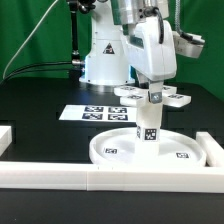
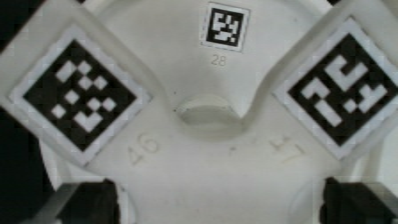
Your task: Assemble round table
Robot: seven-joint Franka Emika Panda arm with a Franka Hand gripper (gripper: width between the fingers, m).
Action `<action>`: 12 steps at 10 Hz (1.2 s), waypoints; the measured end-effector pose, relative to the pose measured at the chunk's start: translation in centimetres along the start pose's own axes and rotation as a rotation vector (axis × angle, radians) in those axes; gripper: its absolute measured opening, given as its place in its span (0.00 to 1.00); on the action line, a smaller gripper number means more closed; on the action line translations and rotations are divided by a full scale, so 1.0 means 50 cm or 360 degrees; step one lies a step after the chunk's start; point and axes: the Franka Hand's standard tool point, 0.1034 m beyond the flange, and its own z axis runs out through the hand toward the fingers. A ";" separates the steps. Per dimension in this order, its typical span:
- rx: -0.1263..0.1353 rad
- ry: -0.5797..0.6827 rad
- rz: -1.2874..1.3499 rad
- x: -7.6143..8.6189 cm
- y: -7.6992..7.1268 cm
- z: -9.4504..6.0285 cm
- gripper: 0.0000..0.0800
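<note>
The round rimmed disc (image 1: 108, 150) lies flat near the front of the black table. The short cylinder leg (image 1: 149, 122) stands upright on its middle, tags facing out. The flat cross-shaped piece (image 1: 177, 99) sits level on top of the leg, its arms reaching out to both sides. My gripper (image 1: 152, 96) comes down from above onto the middle of that piece. In the wrist view the cross-shaped piece (image 2: 196, 150) fills the picture with its tagged arms. The gripper (image 2: 222, 202) has one dark finger (image 2: 80, 200) at each edge, touching the white plastic.
The marker board (image 1: 92, 113) lies flat behind the disc toward the exterior view's left. Long white border bars run along the front (image 1: 100, 181), the left (image 1: 5, 135) and the right (image 1: 214, 148). The robot base (image 1: 103, 60) stands at the back.
</note>
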 end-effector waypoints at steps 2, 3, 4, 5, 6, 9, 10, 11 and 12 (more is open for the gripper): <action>0.0043 -0.0045 -0.0032 -0.009 0.004 -0.030 0.79; 0.0066 -0.0051 -0.0070 -0.017 0.001 -0.052 0.81; 0.0082 -0.0054 -0.0086 -0.023 0.001 -0.064 0.81; 0.0075 -0.0053 -0.0085 -0.021 0.003 -0.059 0.81; 0.0073 -0.0047 -0.0196 -0.020 0.003 -0.058 0.81; 0.0041 0.0010 -0.0800 -0.022 0.002 -0.053 0.81; 0.0032 0.0023 -0.0979 -0.024 -0.001 -0.055 0.81; 0.0016 0.0026 -0.1185 -0.025 -0.002 -0.056 0.81; 0.0013 0.0025 -0.1339 -0.026 -0.006 -0.056 0.81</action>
